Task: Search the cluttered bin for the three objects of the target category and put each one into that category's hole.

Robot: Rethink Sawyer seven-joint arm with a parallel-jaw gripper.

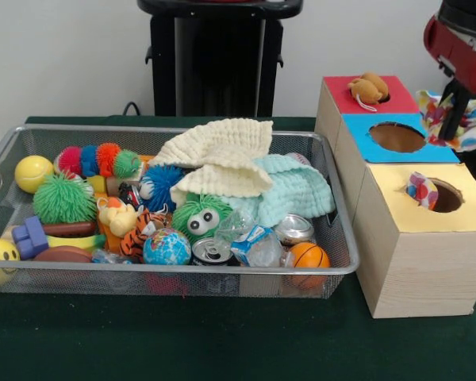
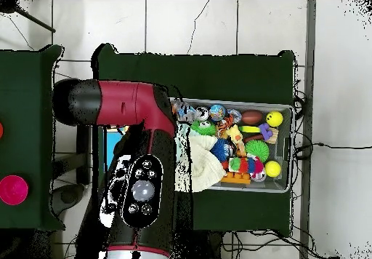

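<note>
Silver wire mesh with a thick rim forms the wide shallow bin you are searching, its long axis running across the front view. No brand name or lettering can be read on the two crushed drink cans or the other clutter. Count three light wooden boxes in a row beside the bin: a red-topped one with a brown plush toy in its hole, a blue-topped one with an empty hole, and the nearest, yellow-topped one. A polka-dot cloth sticks out of the round hole in the yellow top. Of the four cloths, the cream-yellow waffle cloth still lies folded on top of the toys, stretched along the bin's length, against a pale mint knitted cloth. The second white polka-dot cloth hangs from your black gripper, which pinches it above the boxes at the right edge.
</note>
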